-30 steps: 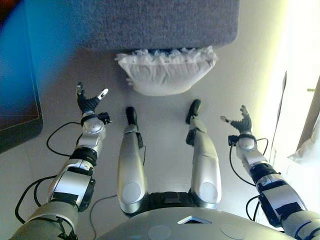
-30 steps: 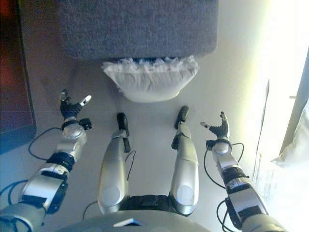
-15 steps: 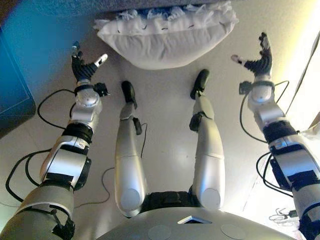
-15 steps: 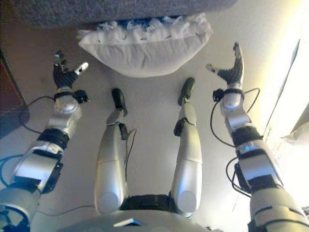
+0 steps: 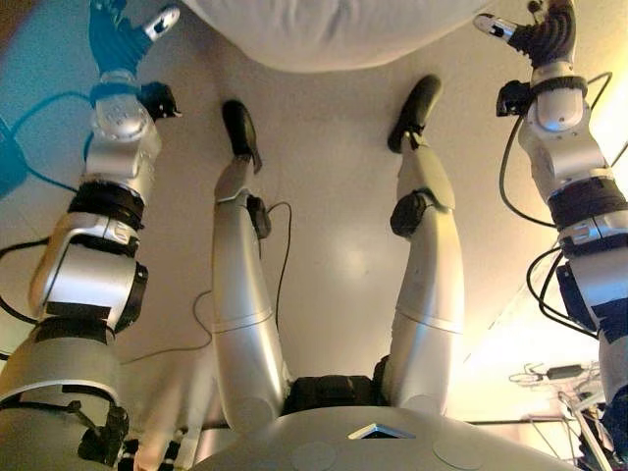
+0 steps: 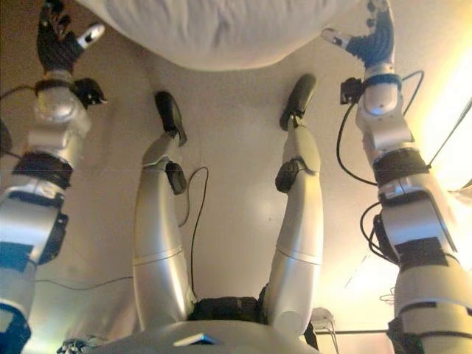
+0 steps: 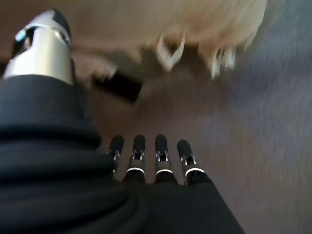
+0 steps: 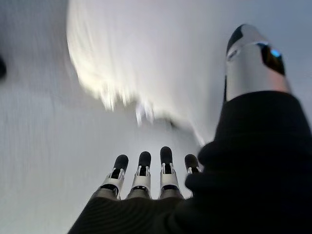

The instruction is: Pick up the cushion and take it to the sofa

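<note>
White and soft, the cushion [image 6: 221, 33] is lying on the floor [image 5: 334, 245], at the far edge of the head views. It is being flanked by the left hand [image 5: 123, 39] and the right hand [image 5: 540, 34], each just beside one end, fingers spread and empty. The reaching step is judged to be in hand; next, both hands are to be pressed against the ends before lifting.

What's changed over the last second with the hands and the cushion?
Both arms have reached forward: the left hand and right hand now flank the cushion, one at each end. Neither touches it. Both hands stay open. The cushion still lies on the floor.
</note>
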`<state>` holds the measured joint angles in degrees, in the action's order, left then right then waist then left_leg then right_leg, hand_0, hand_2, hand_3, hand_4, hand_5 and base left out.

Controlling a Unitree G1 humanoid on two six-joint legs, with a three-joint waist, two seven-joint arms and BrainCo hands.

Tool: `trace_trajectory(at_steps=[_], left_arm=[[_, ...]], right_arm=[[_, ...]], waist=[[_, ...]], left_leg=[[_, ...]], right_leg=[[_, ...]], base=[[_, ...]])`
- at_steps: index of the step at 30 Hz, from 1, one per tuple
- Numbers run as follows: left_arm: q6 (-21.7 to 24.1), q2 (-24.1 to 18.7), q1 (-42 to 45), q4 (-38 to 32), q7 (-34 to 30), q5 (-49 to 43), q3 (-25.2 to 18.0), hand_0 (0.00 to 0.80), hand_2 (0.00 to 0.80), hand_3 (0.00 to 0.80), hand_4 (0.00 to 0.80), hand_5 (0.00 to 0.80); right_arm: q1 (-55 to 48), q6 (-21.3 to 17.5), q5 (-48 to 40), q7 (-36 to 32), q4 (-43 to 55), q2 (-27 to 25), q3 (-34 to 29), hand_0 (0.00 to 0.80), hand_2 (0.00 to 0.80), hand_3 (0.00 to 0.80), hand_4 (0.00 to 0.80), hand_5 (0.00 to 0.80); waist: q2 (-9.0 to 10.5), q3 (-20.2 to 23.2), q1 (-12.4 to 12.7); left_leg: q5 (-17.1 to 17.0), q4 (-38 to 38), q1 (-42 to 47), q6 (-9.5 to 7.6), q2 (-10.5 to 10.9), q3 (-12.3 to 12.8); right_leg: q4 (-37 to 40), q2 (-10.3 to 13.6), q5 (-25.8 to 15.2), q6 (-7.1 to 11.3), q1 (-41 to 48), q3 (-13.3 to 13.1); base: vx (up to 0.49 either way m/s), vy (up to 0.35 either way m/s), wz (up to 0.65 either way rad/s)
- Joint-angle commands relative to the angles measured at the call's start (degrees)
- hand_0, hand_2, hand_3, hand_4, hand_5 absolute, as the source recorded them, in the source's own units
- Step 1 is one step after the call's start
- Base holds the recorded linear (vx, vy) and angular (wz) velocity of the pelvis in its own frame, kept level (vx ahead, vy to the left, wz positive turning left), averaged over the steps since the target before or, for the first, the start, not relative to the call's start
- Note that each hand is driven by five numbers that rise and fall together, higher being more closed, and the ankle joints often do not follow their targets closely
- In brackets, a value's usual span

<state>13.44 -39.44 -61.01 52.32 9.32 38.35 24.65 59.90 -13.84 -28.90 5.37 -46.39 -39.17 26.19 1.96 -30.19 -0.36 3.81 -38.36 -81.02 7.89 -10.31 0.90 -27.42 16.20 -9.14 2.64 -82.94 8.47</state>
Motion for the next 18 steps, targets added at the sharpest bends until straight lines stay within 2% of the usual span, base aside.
trace_trajectory(at_steps=[1,3,7,12,13,14,15,16,17,18], left_arm=[[-4.2,0.0,1.4,-3.4,-9.4,6.7,-0.5,0.000,0.000,0.000,0.000,0.000],[-5.8,0.2,0.8,-4.3,-12.6,9.0,1.0,0.000,0.000,0.000,0.000,0.000],[-6.1,1.3,0.7,-6.5,-17.6,13.3,3.0,0.000,0.000,0.000,0.000,0.000],[-7.8,3.4,-0.8,-9.1,-27.0,19.3,5.0,0.000,0.000,0.000,0.000,0.000],[-7.7,3.9,-1.1,-9.8,-27.6,19.9,5.2,0.195,0.195,0.195,0.195,0.195],[-7.5,4.4,-1.1,-10.6,-27.8,20.3,5.3,0.800,0.800,0.800,0.800,0.800],[-7.4,5.0,-1.3,-11.4,-28.8,21.6,5.5,0.800,0.800,0.800,0.800,0.800],[-7.0,5.5,-1.3,-11.9,-29.6,22.1,5.5,0.800,0.800,0.800,0.800,0.800],[-6.4,6.1,-1.0,-12.7,-29.7,21.8,5.3,0.800,0.800,0.800,0.800,0.800],[-5.8,6.7,-0.6,-13.5,-30.8,22.1,5.5,0.800,0.800,0.800,0.800,0.800]], right_arm=[[0.3,-0.6,-6.4,-10.3,4.5,-3.8,3.6,0.000,0.000,0.000,0.000,0.000],[1.1,0.5,-7.5,-13.3,5.7,-3.7,4.9,0.000,0.000,0.000,0.000,0.000],[2.3,0.9,-8.2,-16.0,7.3,-3.1,7.1,0.000,0.000,0.000,0.000,0.000],[5.3,2.0,-14.3,-18.4,7.9,-0.8,7.8,0.000,0.000,0.000,0.000,0.000],[5.8,3.2,-15.4,-19.6,8.2,-0.3,7.8,0.000,0.000,0.000,0.000,0.000],[6.2,3.8,-16.1,-20.5,8.6,0.2,8.0,0.000,0.000,0.000,0.000,0.000],[6.6,3.4,-16.2,-20.5,9.0,0.9,8.1,0.000,0.000,0.000,0.000,0.000],[6.6,3.5,-16.8,-20.4,9.7,1.2,8.1,0.433,0.433,0.433,0.433,0.433],[6.5,3.0,-17.3,-20.8,10.4,1.7,7.9,0.800,0.800,0.800,0.800,0.800],[6.4,1.7,-17.2,-21.9,11.3,2.3,7.5,0.800,0.800,0.800,0.800,0.800]], waist=[[-4.44,0.4,-1.2],[-4.64,0.4,-1.2],[-4.96,0.4,-1.1],[-5.11,0.4,-0.7],[-5.09,0.4,-0.7],[-5.06,0.4,-0.6],[-4.99,0.4,-0.5],[-4.91,0.4,-0.4],[-4.83,0.4,-0.4],[-4.69,0.4,-0.4]], left_leg=[[-5.2,5.3,-0.7,1.32,-3.5,-4.3],[-5.6,5.5,-1.4,1.50,-3.6,-4.4],[-6.4,5.8,-2.4,1.92,-3.7,-4.7],[-7.2,6.7,-3.7,2.60,-3.8,-5.4],[-7.3,7.0,-3.8,2.68,-3.8,-5.6],[-7.4,7.3,-3.8,2.80,-3.8,-5.7],[-7.5,7.6,-3.8,2.97,-3.9,-6.0],[-7.7,7.9,-3.6,3.10,-3.9,-6.2],[-7.7,8.3,-3.3,3.20,-3.9,-6.4],[-7.8,8.5,-3.0,3.30,-4.0,-6.6]], right_leg=[[-4.7,6.7,1.8,10.13,-1.4,-8.1],[-4.6,6.9,1.5,10.31,-2.1,-8.2],[-4.6,7.0,1.1,10.76,-3.4,-8.8],[-4.5,6.9,0.9,11.07,-4.7,-9.4],[-4.2,6.9,0.7,11.13,-4.8,-9.3],[-3.9,7.0,0.6,11.18,-4.9,-9.2],[-3.7,7.0,0.6,11.26,-4.8,-9.1],[-3.4,7.1,0.5,11.34,-4.7,-9.0],[-3.0,7.1,0.2,11.43,-4.5,-9.0],[-2.5,7.1,0.0,11.49,-4.2,-8.9]], base=[[0.032,0.023,0.02],[0.016,0.013,0.02],[0.002,0.003,0.03],[-0.008,-0.005,0.06],[-0.017,-0.042,0.00],[-0.018,-0.046,0.00],[-0.013,-0.047,-0.01],[-0.008,-0.047,0.00],[-0.005,-0.055,0.00],[-0.006,-0.060,-0.01]])
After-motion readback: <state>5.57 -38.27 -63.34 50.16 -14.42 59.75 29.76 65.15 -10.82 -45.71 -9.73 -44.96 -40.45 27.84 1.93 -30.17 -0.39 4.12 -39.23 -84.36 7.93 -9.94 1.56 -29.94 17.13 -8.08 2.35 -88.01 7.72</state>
